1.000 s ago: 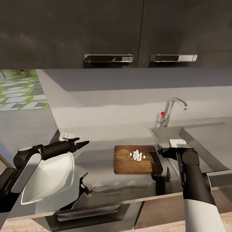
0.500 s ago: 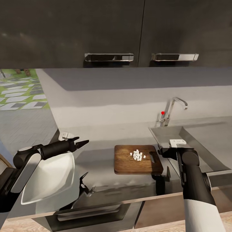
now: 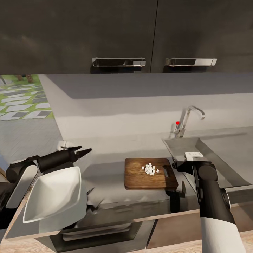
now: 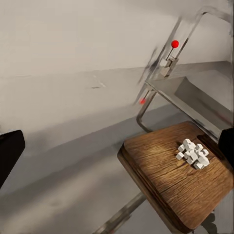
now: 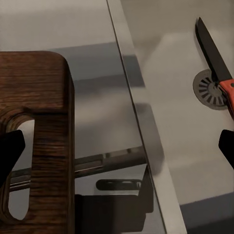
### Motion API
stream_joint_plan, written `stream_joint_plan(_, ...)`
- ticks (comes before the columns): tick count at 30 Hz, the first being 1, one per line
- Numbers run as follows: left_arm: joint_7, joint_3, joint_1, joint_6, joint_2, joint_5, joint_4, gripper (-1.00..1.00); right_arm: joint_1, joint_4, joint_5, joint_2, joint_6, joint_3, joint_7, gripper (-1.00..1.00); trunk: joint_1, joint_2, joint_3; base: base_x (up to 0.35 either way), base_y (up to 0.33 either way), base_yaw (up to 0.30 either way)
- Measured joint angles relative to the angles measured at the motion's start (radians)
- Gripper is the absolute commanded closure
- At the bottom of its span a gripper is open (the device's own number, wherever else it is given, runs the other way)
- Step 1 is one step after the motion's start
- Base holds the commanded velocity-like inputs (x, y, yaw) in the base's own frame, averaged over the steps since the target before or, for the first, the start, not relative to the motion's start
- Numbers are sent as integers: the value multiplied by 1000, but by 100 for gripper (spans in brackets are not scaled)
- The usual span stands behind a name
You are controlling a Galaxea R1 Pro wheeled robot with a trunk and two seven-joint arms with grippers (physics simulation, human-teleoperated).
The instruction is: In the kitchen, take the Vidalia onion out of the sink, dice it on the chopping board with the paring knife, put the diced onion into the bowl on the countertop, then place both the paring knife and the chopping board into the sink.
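Tiny white onion cubes heaped on the dark, grainy wooden board, flat on the smooth grey tabletop. Red-handled dark-bladed knife lies in the steel sink. Left hand reaches level above the glossy white square bowl, fingers spread. Right hand points down beside the board's slotted end, fingers spread.

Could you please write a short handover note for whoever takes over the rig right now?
Left gripper: open, empty, by the white square bowl.
Right gripper: open, empty, over the slot end of the dark wooden chopping board.
Done: white onion dice lie on the board; red-handled paring knife lies in the steel sink.
Left: dice into bowl, board into sink.
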Motion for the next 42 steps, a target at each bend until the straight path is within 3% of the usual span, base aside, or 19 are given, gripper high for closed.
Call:
stream_joint_plan(11, -51, 30, 0, 84, -3, 3, 1, -100, 0, 0, 0, 0, 0, 0, 0, -100, 0, 0, 0, 0, 0, 0)
stream_joint_plan(42, -67, 35, 0, 82, -4, 3, 1, -100, 0, -1, 0, 0, 0, 0, 0, -100, 0, 0, 0, -38, 34, 0)
